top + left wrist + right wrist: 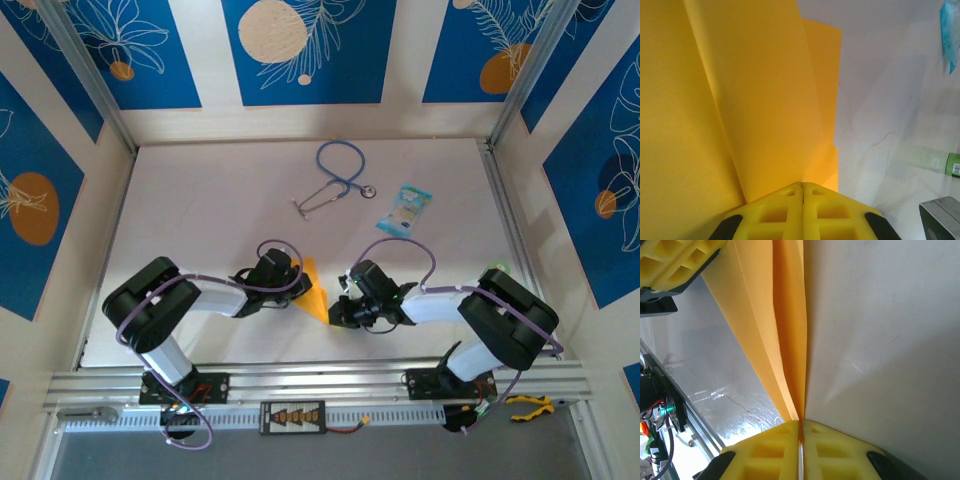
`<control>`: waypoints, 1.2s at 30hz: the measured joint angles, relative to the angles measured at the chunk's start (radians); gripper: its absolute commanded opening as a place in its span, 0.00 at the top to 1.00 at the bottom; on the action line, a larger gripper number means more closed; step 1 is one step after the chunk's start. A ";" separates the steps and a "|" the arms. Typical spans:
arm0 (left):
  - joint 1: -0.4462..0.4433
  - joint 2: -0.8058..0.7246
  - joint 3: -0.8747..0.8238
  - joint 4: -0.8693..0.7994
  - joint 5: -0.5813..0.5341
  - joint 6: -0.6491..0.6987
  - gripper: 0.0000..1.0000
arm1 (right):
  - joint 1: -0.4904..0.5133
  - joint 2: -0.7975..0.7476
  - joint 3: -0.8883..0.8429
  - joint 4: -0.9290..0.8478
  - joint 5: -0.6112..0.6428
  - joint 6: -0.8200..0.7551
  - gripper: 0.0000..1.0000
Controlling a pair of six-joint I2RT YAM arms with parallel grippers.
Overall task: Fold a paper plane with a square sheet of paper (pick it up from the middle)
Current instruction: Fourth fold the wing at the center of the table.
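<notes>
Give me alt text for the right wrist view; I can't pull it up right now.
The right gripper is slightly open around the narrow end of a folded orange-yellow paper, whose layered creases run straight up the frame away from its yellow fingers. The left gripper sits at the paper's far end, top left, and the white table lies to the right.

paper plane [313, 291] between left hand [296, 283] and right hand [338, 312], stethoscope [368, 191] and packet [410, 208] behind.

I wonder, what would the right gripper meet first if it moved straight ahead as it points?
The folded sheet of paper that the right gripper itself has loosely between its fingers; it stretches straight ahead. The left gripper, pinching it, seems to lie to one side of that line.
</notes>
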 measured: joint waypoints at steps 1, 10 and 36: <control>0.000 0.000 -0.001 0.003 0.000 0.000 1.00 | 0.000 0.000 0.000 0.000 0.000 0.000 0.89; 0.000 0.000 -0.003 0.006 0.000 0.000 1.00 | -0.008 -0.068 0.001 -0.082 0.012 0.000 0.85; 0.000 0.000 -0.003 0.006 0.000 0.000 1.00 | -0.036 0.183 0.196 -0.060 -0.089 -0.006 0.95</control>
